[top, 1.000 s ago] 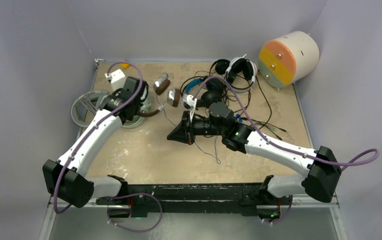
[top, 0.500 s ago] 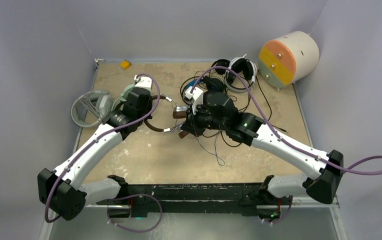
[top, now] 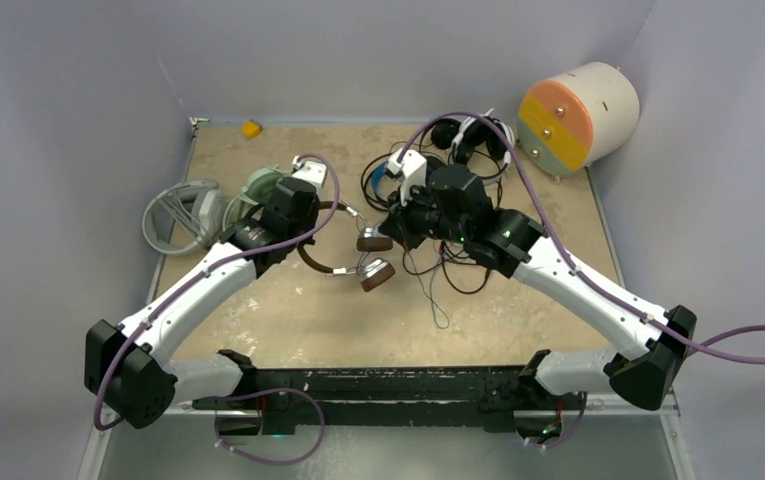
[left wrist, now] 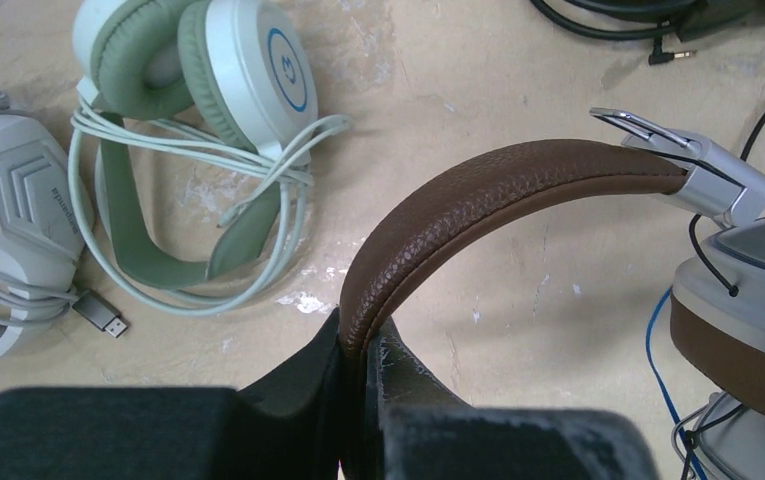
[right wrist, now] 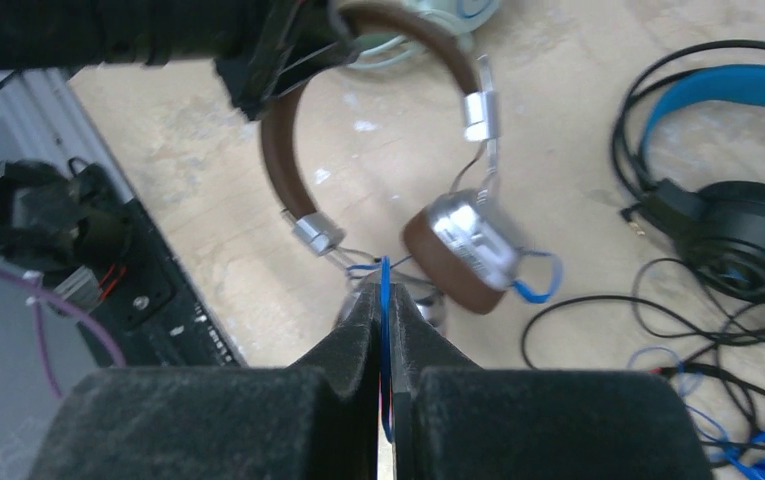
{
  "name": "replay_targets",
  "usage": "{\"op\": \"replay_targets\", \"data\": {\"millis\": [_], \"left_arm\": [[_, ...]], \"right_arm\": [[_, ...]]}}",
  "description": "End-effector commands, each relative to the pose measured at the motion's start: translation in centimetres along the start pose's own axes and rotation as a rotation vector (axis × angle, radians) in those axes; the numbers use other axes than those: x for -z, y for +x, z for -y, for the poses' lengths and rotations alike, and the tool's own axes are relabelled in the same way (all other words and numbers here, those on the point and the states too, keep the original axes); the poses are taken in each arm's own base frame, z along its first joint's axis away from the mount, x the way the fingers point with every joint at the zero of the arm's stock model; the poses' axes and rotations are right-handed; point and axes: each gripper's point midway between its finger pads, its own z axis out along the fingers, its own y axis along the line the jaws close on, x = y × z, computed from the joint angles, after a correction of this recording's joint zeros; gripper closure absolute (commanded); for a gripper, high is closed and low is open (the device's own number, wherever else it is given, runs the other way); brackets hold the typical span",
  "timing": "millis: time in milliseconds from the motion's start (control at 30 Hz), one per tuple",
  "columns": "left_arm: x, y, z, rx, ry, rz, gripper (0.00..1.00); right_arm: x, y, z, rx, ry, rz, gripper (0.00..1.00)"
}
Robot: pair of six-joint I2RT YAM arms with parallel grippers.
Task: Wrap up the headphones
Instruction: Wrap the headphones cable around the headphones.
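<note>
My left gripper (top: 310, 228) is shut on the brown headphones' leather headband (left wrist: 478, 195), which is pinched edge-on between the jaws (left wrist: 363, 335). The headset (top: 323, 262) hangs just above the table with its silver-brown ear cups (top: 376, 258) to the right. My right gripper (top: 398, 232) is shut on a thin blue cable (right wrist: 385, 275) that loops by the ear cup (right wrist: 463, 250). The mint-green headset (left wrist: 228, 70) and the white-grey headset (left wrist: 18, 200) lie at the left with their cables bundled round them. The black headset with the blue headband (right wrist: 728, 85) lies behind my right arm.
A black-and-white headset (top: 473, 135) lies at the back, among tangled black cables (top: 458, 275) spreading toward the middle. The cream cylinder (top: 578, 112) stands at the back right corner. A small yellow block (top: 250, 128) sits at the back left. Walls close in on three sides.
My left gripper carried the brown headphones right and toward the middle. My right gripper swung from pointing left at the table's middle back toward the cable pile, now pinching the blue cable.
</note>
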Motion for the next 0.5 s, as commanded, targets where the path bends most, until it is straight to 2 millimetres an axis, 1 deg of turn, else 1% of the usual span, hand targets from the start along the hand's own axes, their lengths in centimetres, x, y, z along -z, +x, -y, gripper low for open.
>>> {"op": "replay_targets", "data": {"millis": [0,100,300,467], "left_arm": [[0.2,-1.1,1.1,-0.016,0.041,0.044,1.00],[0.5,-0.7,2.5,-0.056,0.110,0.041,1.00],[0.6,0.7,3.8,-0.100,0.143,-0.002,1.00],[1.5,2.1,5.8,-0.134,0.222,-0.032,1.00]], "right_arm": [[1.3,-2.9,2.9,0.038,0.108,0.055,1.00],[1.0,-3.0,5.0,0.048,0.180,0.047,1.00],[0.0,-3.1,8.9,0.030,0.312,0.051,1.00],[-1.4,-2.7,11.2,-0.007,0.337,0.036,1.00]]}}
